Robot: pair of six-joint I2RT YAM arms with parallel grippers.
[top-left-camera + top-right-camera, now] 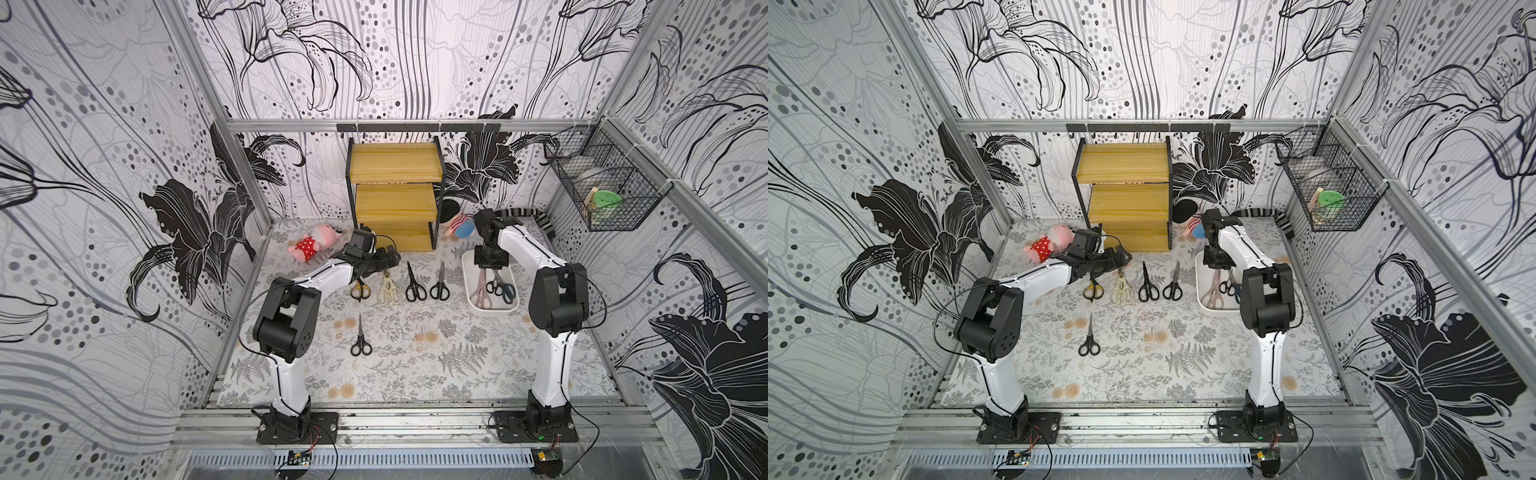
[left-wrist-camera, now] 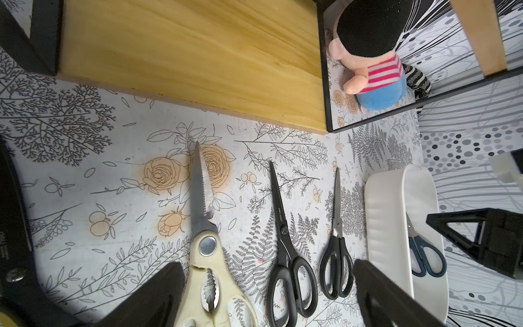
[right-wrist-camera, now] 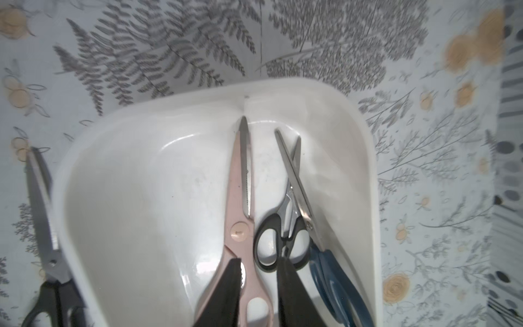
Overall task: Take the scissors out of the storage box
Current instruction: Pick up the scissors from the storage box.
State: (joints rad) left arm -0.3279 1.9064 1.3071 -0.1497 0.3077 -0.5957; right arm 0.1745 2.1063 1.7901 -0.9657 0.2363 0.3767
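Five pairs lie out on the floral-print table cover (image 1: 415, 365): yellow-and-black-handled scissors (image 1: 360, 282), cream-handled kitchen shears (image 1: 387, 286), first black-handled pair (image 1: 411, 278), second black-handled pair (image 1: 440, 277), third black-handled pair (image 1: 360, 334) nearer the arm bases. Three remain in the white shallow plastic storage box (image 3: 135, 170): pale pink shears (image 3: 239, 198), small black-handled pair (image 3: 272, 220), dark blue-handled pair (image 3: 334, 277) lying across it. Right gripper (image 3: 259, 262) is above the box, jaws partly open and empty. Left gripper (image 2: 266, 266) is spread wide and empty above the laid-out row. More than half done.
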